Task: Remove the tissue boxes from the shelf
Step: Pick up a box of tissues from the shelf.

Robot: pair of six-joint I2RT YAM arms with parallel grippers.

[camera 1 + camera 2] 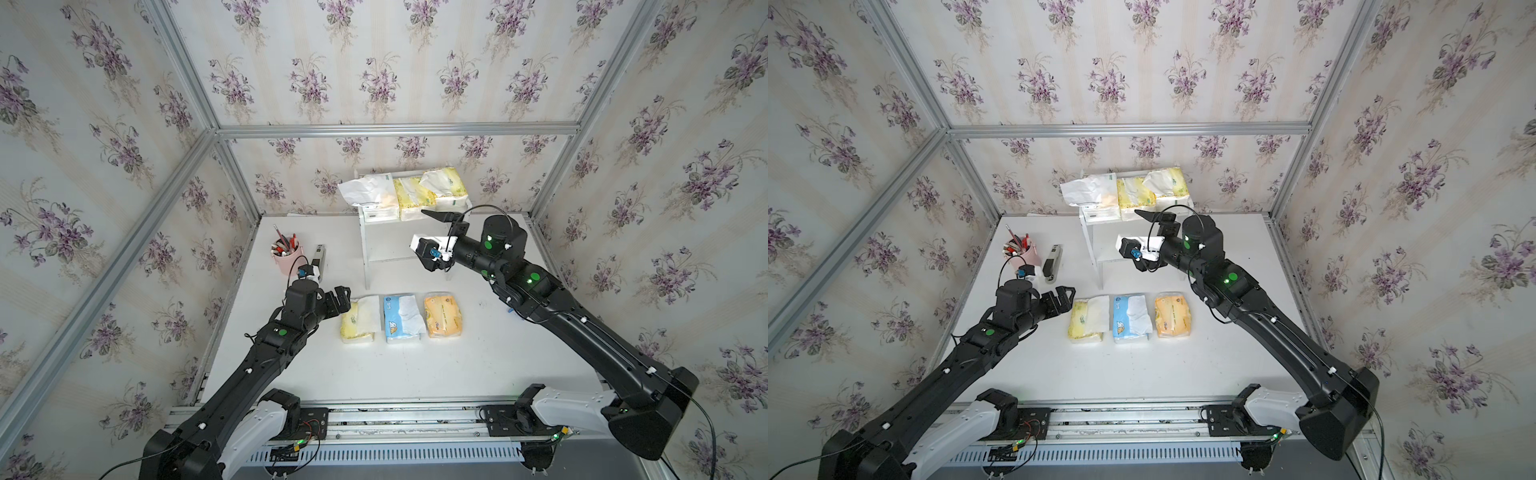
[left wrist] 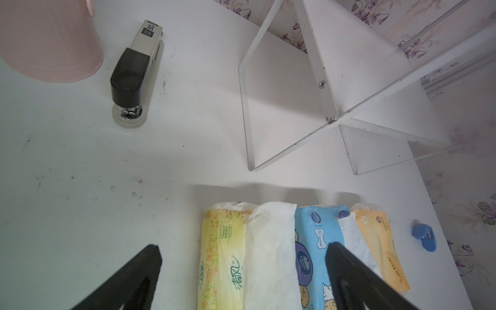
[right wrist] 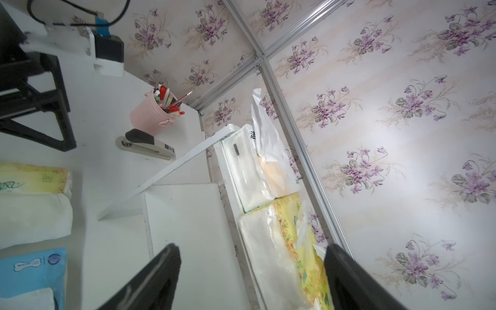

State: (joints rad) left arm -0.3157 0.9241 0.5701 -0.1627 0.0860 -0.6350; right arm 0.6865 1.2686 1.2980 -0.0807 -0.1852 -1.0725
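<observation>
White boards make up the little shelf [image 1: 388, 247] at the back wall, and I place everything else from it. On its top board three tissue packs sit side by side: a white pack [image 1: 370, 195], a yellow pack [image 1: 415, 199] in the middle and a second yellow pack [image 1: 446, 185] at the far end. The lower board is bare. On the table in front of the shelf three more lie in a neat row: a third yellow pack [image 1: 359, 320], a blue pack [image 1: 403, 318] and an orange pack [image 1: 442, 316]. So I'd call the job half done.

The right gripper [image 3: 252, 249] is raised level with the shelf's top board, jaws spread wide with nothing between them. It faces the middle pack, presumably to straddle its soft bulk. The left gripper [image 2: 243, 246] hovers low in front of the shelf, over the yellow end of the row, its jaws also apart and empty, clear of the other arm. Beside the shelf, on the left arm's side, stand a pink pen cup [image 1: 286, 259] and a stapler [image 1: 1052, 257].
</observation>
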